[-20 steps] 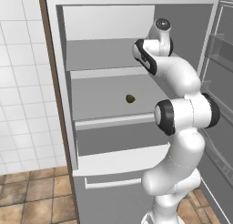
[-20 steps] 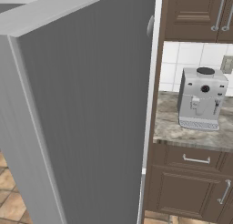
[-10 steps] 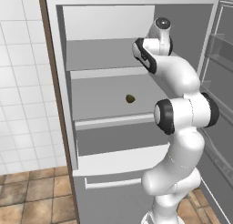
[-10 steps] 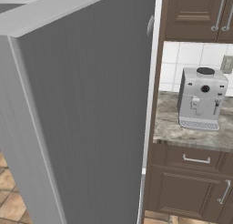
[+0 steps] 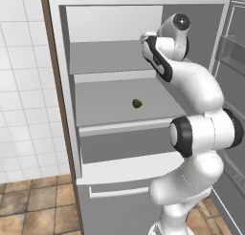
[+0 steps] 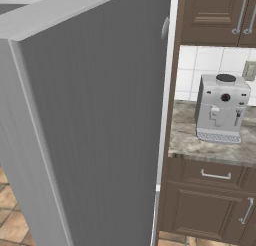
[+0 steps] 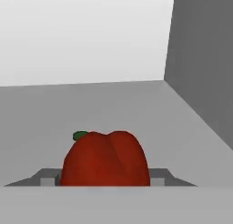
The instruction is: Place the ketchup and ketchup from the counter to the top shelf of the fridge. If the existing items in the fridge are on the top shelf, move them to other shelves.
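Arm reaches into the fridge (image 5: 62,110) at top shelf (image 5: 110,57) level. In the hand view the red fruit (image 7: 105,159) sits right in front of the claw (image 7: 102,182) on that shelf, near the right wall; fingertips barely show either side of it, so whether the claw is spread or pinching the fruit, cannot tell. Stem (image 7: 80,135) points up and to the left in that view; the fruit is roundish, no clear long axis, slightly wider than tall. The olive-brown fruit (image 5: 137,103) lies on the next shelf (image 5: 119,126) down. Likely risks: a round fruit can roll or squirt out of an off-centre pinch, and the side wall is close enough to clip on withdrawal.
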You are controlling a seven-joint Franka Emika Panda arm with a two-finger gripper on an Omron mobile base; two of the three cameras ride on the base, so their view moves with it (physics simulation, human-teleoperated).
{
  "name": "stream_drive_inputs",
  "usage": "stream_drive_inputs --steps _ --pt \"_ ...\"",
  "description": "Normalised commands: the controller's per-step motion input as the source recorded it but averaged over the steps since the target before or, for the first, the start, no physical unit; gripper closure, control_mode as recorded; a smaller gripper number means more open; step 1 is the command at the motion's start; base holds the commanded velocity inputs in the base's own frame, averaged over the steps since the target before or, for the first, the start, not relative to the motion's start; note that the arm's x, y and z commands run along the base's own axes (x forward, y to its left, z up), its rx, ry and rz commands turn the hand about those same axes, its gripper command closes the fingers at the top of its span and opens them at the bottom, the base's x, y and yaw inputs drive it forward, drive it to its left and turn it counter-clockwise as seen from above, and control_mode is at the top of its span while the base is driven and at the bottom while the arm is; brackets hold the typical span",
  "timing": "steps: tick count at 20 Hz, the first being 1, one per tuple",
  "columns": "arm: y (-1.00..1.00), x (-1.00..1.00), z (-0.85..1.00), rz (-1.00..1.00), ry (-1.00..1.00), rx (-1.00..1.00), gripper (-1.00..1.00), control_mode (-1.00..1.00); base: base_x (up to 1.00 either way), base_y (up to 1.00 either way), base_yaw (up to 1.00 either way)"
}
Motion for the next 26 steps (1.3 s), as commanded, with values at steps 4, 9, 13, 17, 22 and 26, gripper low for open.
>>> stream_drive_inputs --steps 4,9,13,17,22,26 --pt "0.56 -1.0 0.76 0.09 -0.68 -0.01 1.0 -1.0 0.0 0.0 0.0" --pt "0.55 -1.0 0.81 0.09 -0.37 0.0 1.0 -1.0 0.0 0.0 0.0" --pt "0.45 -1.0 0.48 0.1 -0.12 0.0 1.0 -1.0 0.0 0.0 0.0" --pt "0.35 -1.0 0.03 0.12 -0.01 0.0 1.0 -1.0 0.0 0.0 0.0" --pt "0.26 -1.0 0.0 0.12 0.18 -0.04 1.0 -1.0 0.0 0.0 0.0" --pt "0.26 -1.0 -0.56 0.11 0.47 -0.12 1.0 -1.0 0.0 0.0 0.0"
